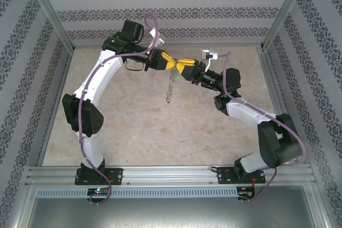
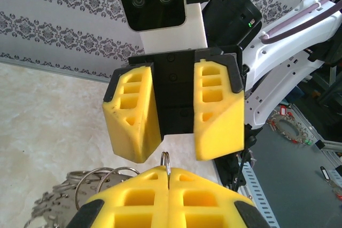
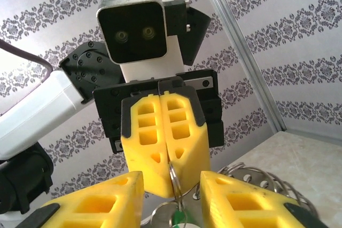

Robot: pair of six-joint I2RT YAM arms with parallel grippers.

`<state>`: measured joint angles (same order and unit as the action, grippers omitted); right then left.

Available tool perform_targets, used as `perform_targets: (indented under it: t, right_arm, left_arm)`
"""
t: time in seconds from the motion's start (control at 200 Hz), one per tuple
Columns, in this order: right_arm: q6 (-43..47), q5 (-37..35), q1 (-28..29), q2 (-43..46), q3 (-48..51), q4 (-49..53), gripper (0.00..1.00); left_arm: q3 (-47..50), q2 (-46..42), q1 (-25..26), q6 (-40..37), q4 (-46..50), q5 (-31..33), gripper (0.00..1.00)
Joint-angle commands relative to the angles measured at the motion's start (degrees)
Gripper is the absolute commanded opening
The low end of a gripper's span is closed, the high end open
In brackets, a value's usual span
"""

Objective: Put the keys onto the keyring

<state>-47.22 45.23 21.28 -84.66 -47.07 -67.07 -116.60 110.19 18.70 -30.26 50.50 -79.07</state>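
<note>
Above table [image 1: 133,132], left pincer [image 2: 168,181] pinches keyring [image 1: 170,86]

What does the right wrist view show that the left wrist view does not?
Right wrist view: the green tag of the keys, hanging under the small ring, and the left arm's white link. Left wrist view: the right arm's white links. Both: the left gripper shut on that small ring, the right gripper open in front of it, the keyring with its silvery pieces, and the patterned wall.
</note>
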Motion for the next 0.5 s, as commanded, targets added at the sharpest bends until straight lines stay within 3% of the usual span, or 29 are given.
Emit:
perform_targets:
  t: [0.0, 0.38, 0.495]
  right_arm:
    - [-1.8, -0.7, 0.5, -0.8, 0.8, -6.4, 0.32]
    - [-3.1, -0.1, 1.4, -2.9, 0.8, -8.2, 0.32]
    - [-3.2, 0.0, 1.6, -3.5, 0.5, -8.5, 0.27]
  left_arm:
    - [0.2, -1.8, 0.2, 0.2, -1.7, -1.8, 0.00]
    - [0.1, -1.7, 0.2, 0.5, -2.0, -1.7, 0.00]
    - [0.1, -1.9, 0.3, 0.6, -2.1, -1.8, 0.00]
